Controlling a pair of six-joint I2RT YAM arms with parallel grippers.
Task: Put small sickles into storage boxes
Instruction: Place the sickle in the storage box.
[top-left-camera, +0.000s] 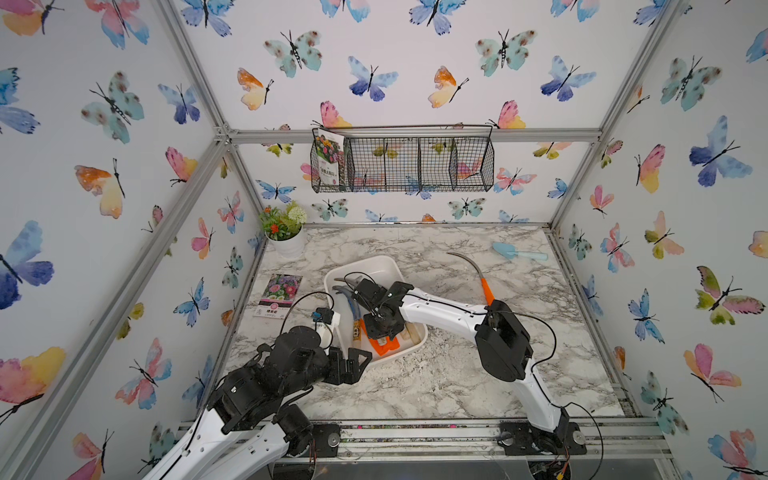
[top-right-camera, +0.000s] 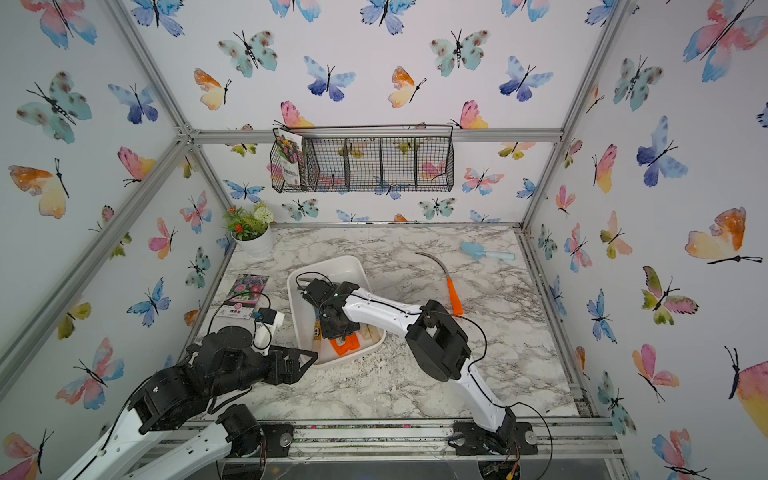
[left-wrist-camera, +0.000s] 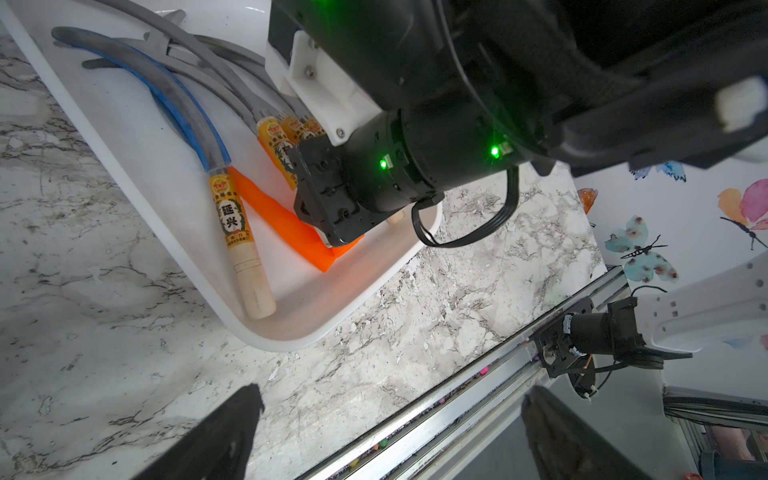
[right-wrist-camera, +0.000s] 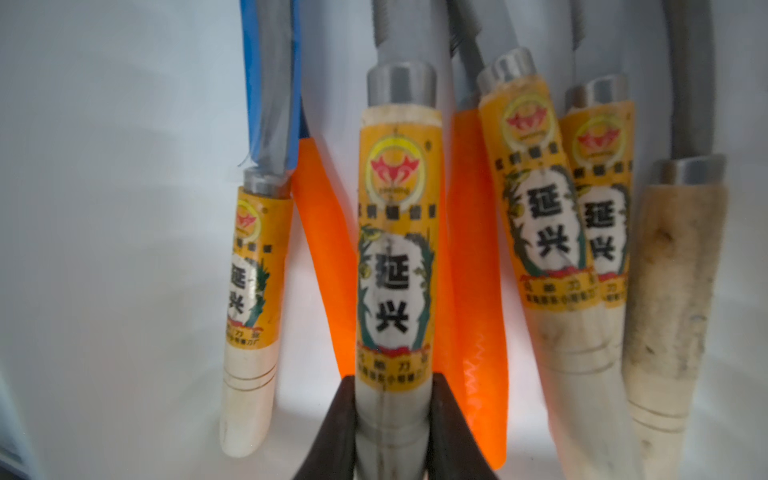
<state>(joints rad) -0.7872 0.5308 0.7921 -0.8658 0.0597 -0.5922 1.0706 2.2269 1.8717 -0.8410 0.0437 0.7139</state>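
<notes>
Now, right gripper (right-wrist-camera: 392, 386) clamped on pale wooden-handled gold-labelled small sickle (right-wrist-camera: 395, 249) over white shallow plastic tray (left-wrist-camera: 291, 337) of more sickles (left-wrist-camera: 241, 232), left gripper (left-wrist-camera: 390, 432) spread wide, empty, beside tray's near corner, orange-handled sickle (top-left-camera: 485, 291) lying apart on marble tabletop (top-left-camera: 436, 374)

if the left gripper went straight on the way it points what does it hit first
Likely the near corner rim of the white tray, just ahead of the left gripper, though its height over the rim is unclear.

The right arm (top-left-camera: 440, 309) and left arm (top-left-camera: 291, 357) are wearing white shells between bulky black joints. Thin black cables (left-wrist-camera: 513, 191) are looping off them, and green lights (left-wrist-camera: 382, 163) are glowing on the right wrist.
</notes>
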